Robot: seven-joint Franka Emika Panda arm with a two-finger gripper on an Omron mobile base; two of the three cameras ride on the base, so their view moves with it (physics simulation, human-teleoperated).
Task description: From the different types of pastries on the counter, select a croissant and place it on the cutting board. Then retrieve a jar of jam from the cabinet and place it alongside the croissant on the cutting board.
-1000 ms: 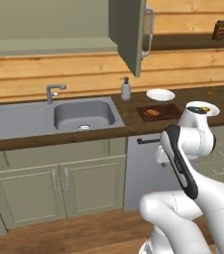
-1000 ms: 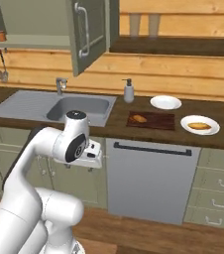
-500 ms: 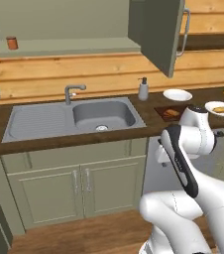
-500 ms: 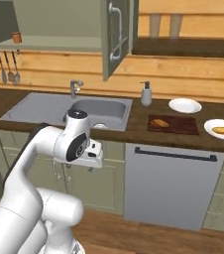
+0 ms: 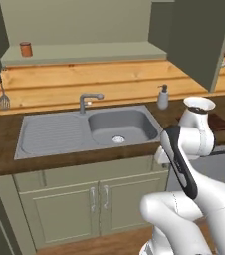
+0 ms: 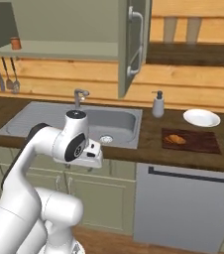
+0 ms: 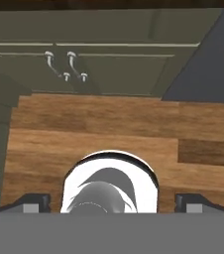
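1 lumpy croissant (image 6: 175, 140) on streaky board (image 6: 199, 143)

A: Does any lettering, label, brand or number show on the fittings or vessels?

B: None can be read; the soap dispenser (image 6: 157, 103) and small brown jar (image 5: 25, 49) carry no legible marking.
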